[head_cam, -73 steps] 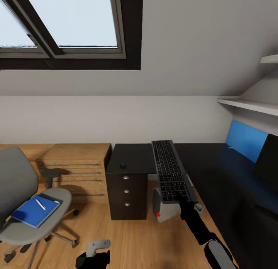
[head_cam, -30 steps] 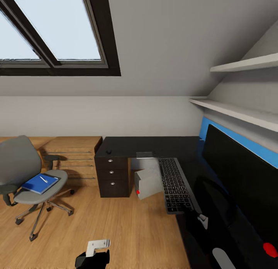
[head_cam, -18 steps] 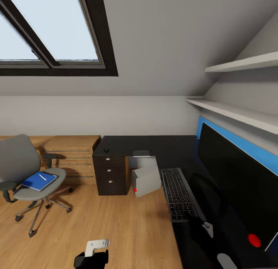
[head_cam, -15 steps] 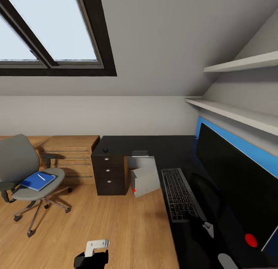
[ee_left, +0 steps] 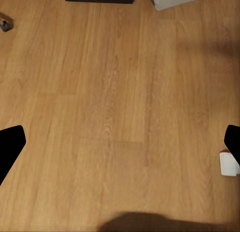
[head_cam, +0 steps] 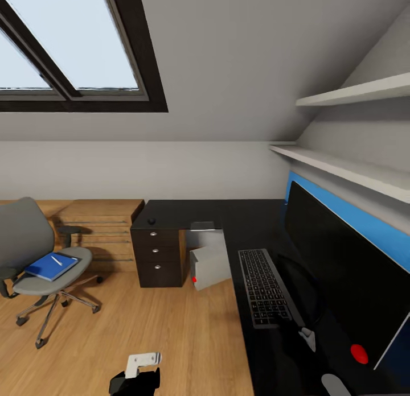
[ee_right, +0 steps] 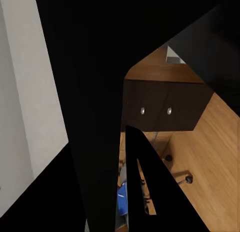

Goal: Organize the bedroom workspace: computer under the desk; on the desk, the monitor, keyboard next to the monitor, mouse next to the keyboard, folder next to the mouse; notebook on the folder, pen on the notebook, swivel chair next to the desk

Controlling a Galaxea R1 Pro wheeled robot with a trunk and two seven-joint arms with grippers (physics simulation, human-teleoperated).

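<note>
Over the last moments the keyboard [head_cam: 263, 287] has come down from above the computer [head_cam: 209, 267] to hang over the desk [head_cam: 250, 219] in front of the monitor [head_cam: 341, 276], so the keyboard step looks nearly done. The right gripper [head_cam: 308, 338] sits at the keyboard's near end, apparently still pinching its corner, though the dark desk makes the fingers hard to read. The left gripper [ee_left: 120, 152] hangs over bare floor with its fingers spread wide, holding nothing. Far to its left, the folder [head_cam: 51, 265], with the pen [head_cam: 56, 260] on it, waits on the swivel chair [head_cam: 34, 265]. The mouse [head_cam: 151, 220] lies well beyond the keyboard's far end, over the drawers.
</note>
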